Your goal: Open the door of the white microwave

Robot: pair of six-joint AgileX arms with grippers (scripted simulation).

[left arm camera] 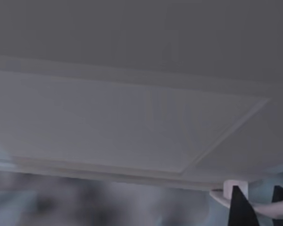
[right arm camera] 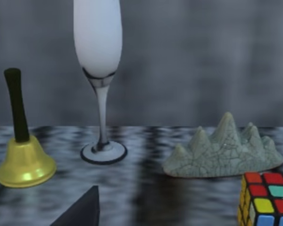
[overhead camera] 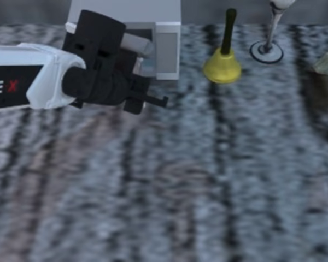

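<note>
Up at the far left of the table (overhead camera: 208, 191), the white microwave (overhead camera: 126, 11) sits against the far edge, its control panel strip (overhead camera: 168, 52) facing the near side. My left arm reaches in from the left, its black wrist covering most of the oven's front, so the door (overhead camera: 136, 43) shows only as a grey sliver beside the panel. From the left wrist view the door (left arm camera: 132, 127) fills nearly everything, a flat pale panel with a framed window. At that view's corner the left gripper (left arm camera: 257, 209) has its two dark fingertips (left arm camera: 238, 207) set either side of the white bar handle (left arm camera: 236, 188), the jaws parted around it; whether they press on it cannot be told. To the right of the microwave stand a yellow bell (overhead camera: 222, 65) with a black grip and a wine glass (overhead camera: 267, 49). The right wrist view adds a cracked grey ornament (right arm camera: 221, 153) and a colour cube (right arm camera: 266, 200); the right gripper's (right arm camera: 82, 212) state cannot be told.
</note>
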